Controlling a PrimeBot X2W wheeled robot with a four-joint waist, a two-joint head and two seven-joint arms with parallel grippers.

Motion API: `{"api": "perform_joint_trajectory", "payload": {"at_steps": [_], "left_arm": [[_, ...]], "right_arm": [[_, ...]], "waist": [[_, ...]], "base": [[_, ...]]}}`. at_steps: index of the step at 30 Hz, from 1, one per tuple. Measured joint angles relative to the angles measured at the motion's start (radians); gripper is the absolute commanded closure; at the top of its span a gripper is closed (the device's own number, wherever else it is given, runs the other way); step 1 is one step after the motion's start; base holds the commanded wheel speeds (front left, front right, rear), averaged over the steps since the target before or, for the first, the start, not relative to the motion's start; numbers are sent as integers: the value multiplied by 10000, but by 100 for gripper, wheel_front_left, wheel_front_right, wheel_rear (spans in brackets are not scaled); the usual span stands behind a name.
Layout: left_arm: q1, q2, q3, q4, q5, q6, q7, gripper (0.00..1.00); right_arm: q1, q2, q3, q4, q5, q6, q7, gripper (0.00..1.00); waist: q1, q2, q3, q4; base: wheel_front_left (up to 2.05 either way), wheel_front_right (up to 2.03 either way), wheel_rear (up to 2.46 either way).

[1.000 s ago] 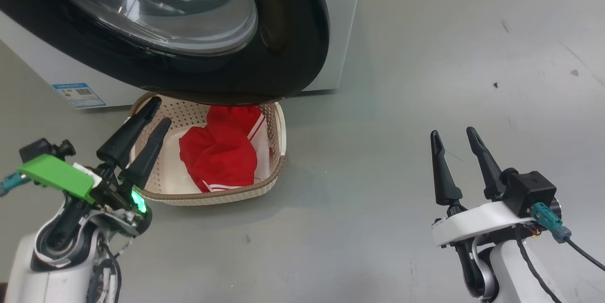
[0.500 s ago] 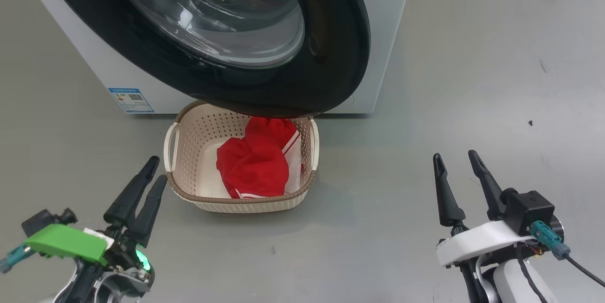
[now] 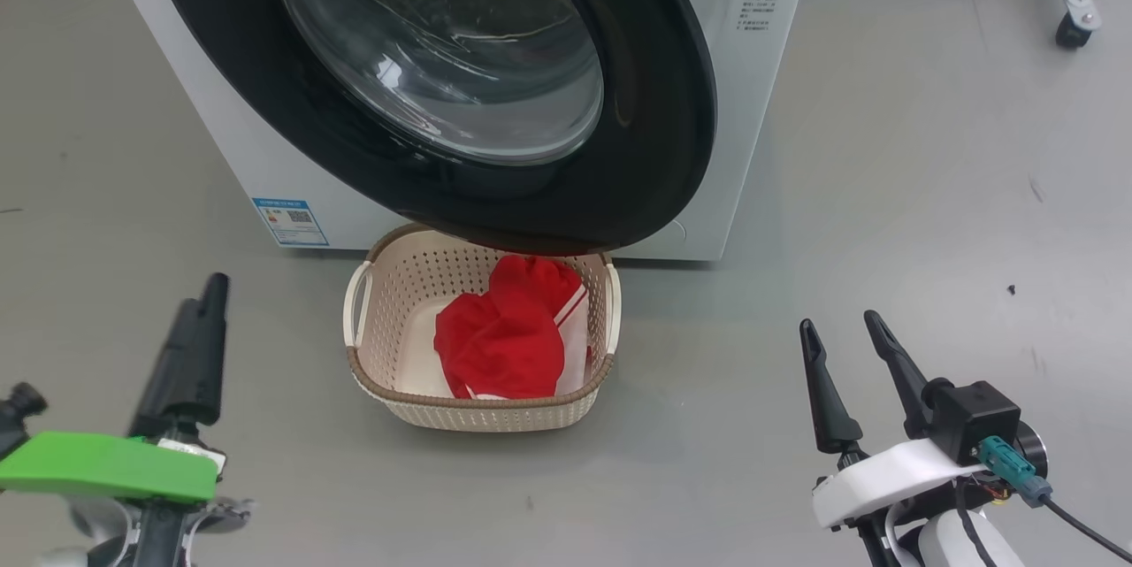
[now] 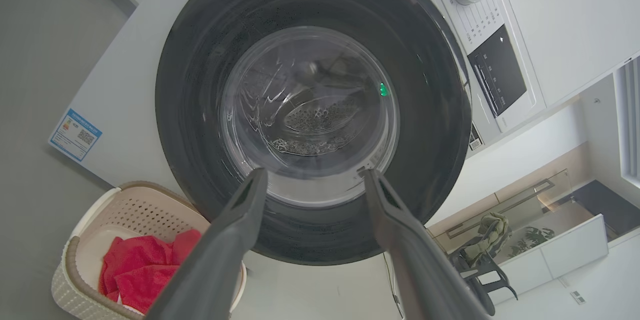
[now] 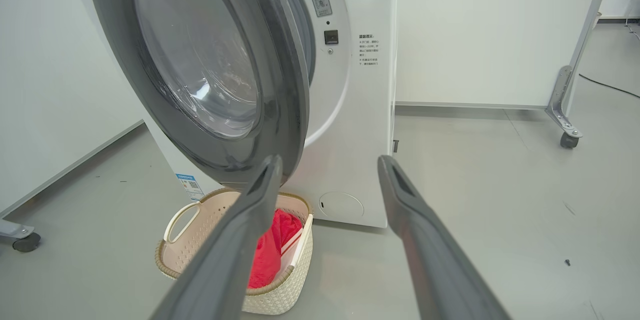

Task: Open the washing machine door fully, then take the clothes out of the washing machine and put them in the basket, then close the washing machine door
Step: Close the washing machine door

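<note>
Left claw (image 4: 314,174) is spread wide with nothing between its fingers, aimed at the glass of the washing machine door (image 3: 654,107). Right claw (image 3: 838,321) is parted and empty too, low at the right over bare floor (image 3: 929,222).

Now the score. The clothes (image 3: 504,337) are in: a red heap with white trim lying in the basket (image 3: 495,412), and that basket sits on the floor just in front of the washing machine (image 3: 761,107). Through the glass the left wrist view shows steel drum and no red, so I'd call the unloading done. What's left, by my reading, is the last step, because the door is not shut. The right wrist view shows it standing swung out from the front panel, with a clear gap at its free edge on the right.

Watch the edges. From the head view the door's black lower rim overhangs the back of the basket. From the right wrist view that rim looks to sit above the woven brim, so the swing should clear it, but it's close. There's plenty of room on the right: open floor all the way to a wheeled frame leg (image 3: 1074,10), well apart. The left side is tighter, with the machine's flank and its blue label (image 3: 290,222) near that claw.
</note>
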Motion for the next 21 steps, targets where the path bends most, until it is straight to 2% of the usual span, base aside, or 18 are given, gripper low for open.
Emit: {"api": "perform_joint_trajectory", "payload": {"at_steps": [4, 11, 13, 15, 21], "left_arm": [[4, 579, -171, -387, 2098, 0, -1011, 0], [486, 1103, -420, -491, 5219, 75, -2368, 0], [732, 1147, -738, -531, 6088, 443, -2617, 0], [926, 1185, -1041, -504, 6631, 635, -2679, 0], [1712, 1237, -1732, -159, 7829, 1283, -2786, 0]], "right_arm": [[6, 2, 65, 10, -94, 8, 0, 0], [125, -33, 2, 4, -171, -6, 0, 0], [319, -42, -44, 0, -192, -19, 0, 0], [434, -48, -79, -6, -192, -71, 0, 0], [827, -46, -75, -8, -224, -127, 0, 0]], "waist": [[0, 0, -218, -2], [0, 0, -569, -168], [0, 0, -714, -249], [0, 0, -803, -296], [0, 0, -1007, -410]], "base": [[0, 0, 0], [0, 0, 0], [0, 0, 0], [0, 0, 0], [0, 0, 0]]}}
